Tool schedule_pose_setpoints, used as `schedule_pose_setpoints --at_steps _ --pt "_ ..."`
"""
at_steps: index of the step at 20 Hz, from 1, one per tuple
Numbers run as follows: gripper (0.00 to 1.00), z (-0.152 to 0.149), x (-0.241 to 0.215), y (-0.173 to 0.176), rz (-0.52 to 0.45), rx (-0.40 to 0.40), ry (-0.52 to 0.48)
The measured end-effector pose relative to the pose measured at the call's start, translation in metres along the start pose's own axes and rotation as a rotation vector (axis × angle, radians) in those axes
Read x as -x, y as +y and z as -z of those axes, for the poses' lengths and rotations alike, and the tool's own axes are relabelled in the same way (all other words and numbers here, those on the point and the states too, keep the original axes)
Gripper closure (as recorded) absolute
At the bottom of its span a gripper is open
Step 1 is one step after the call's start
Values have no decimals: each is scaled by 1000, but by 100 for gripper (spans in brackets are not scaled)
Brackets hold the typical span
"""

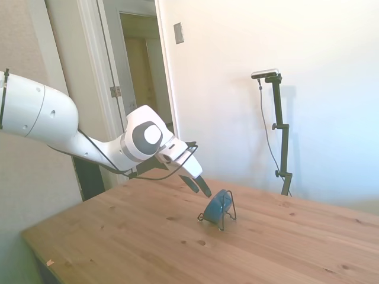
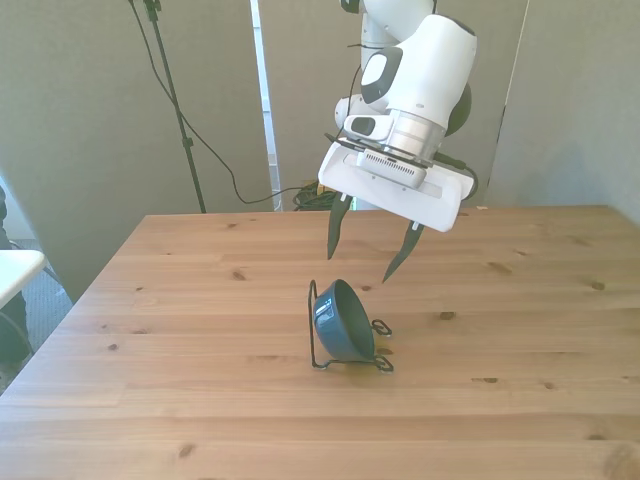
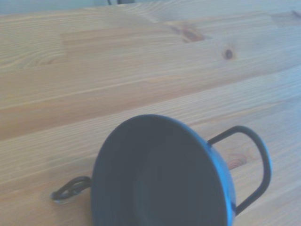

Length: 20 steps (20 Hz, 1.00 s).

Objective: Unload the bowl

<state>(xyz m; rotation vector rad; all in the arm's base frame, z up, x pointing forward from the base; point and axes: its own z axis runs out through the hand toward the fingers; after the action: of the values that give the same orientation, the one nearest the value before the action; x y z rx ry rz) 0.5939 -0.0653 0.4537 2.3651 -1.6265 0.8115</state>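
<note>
Pale plank wooden table (image 1: 148,248), knotty. White wall (image 1: 237,71) behind, grey wall plate (image 1: 178,33). Open doorway (image 1: 142,65) beside it. Front view: grey curtains (image 2: 80,120), bright daylight gap (image 2: 260,90).

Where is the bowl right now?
The bowl stands on edge in the wire stand near the table's middle in the front view, just below the open gripper.

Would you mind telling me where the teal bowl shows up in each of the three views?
Side view: the bowl stands on edge in the wire stand, right of centre, just beyond the open gripper.
Front view: bowl at centre, below the gripper.
Wrist view: bowl fills the lower middle.
Shared landmark: the wire stand's loop.
</note>
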Motion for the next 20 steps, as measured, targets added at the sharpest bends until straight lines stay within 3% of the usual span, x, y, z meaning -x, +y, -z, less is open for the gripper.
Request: schedule_pose_setpoints --at_steps 11,20 --pt "0 -38 -1 -21 -13 128 87" --pt "0 -47 8 -29 -13 166 136"
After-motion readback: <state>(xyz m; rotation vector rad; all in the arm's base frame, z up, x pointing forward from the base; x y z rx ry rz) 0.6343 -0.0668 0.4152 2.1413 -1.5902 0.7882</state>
